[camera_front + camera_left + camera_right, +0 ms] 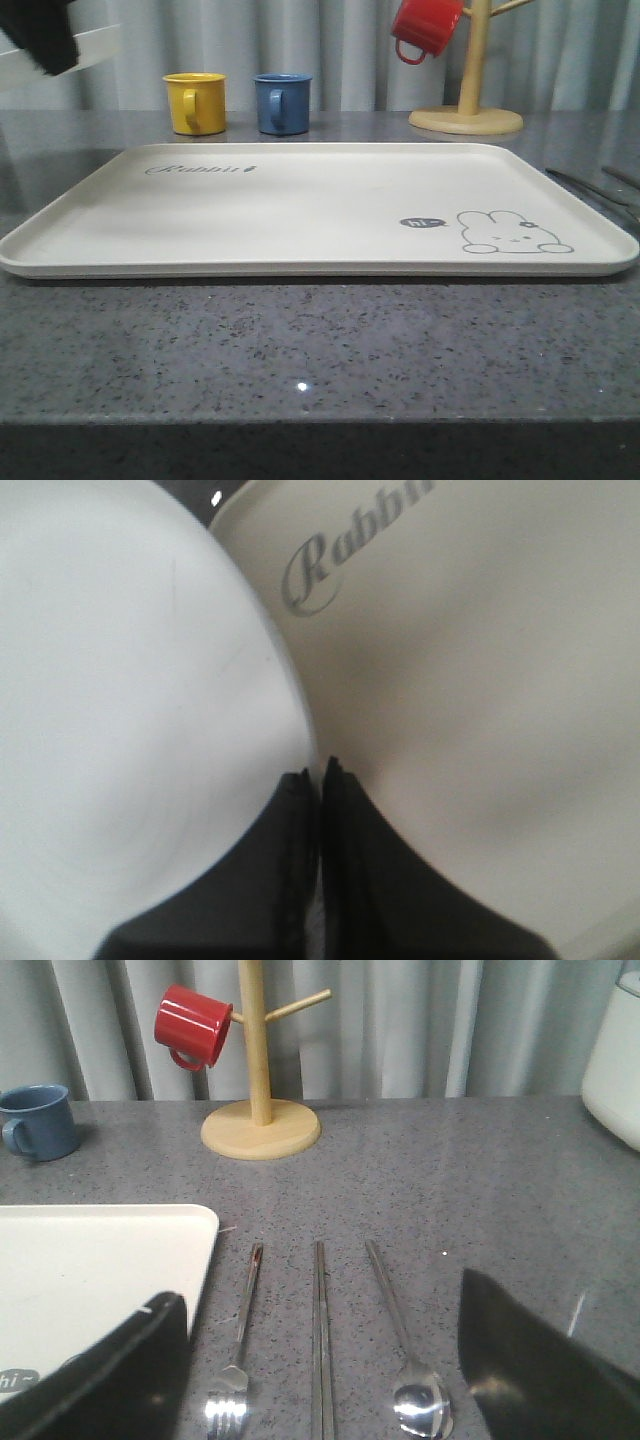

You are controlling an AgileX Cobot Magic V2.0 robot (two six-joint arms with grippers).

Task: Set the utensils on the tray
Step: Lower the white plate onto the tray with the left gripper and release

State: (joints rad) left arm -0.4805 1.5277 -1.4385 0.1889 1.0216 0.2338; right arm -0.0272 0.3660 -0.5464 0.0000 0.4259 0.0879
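The cream tray [300,200] with its rabbit drawing lies flat across the middle of the table. High over its far left corner, my left gripper [45,45] holds a round white plate [100,45]. In the left wrist view the gripper [318,772] is shut on the rim of the plate [120,700], with the tray [480,680] below. To the right of the tray [90,1270] a fork [240,1330], chopsticks [320,1360] and a spoon [405,1350] lie side by side. My right gripper [320,1290] hangs open above them, holding nothing.
A yellow mug [195,102] and a blue mug [282,103] stand behind the tray. A wooden mug tree [468,90] with a red mug [425,25] stands at the back right. A white rounded object [615,1060] sits further to the right.
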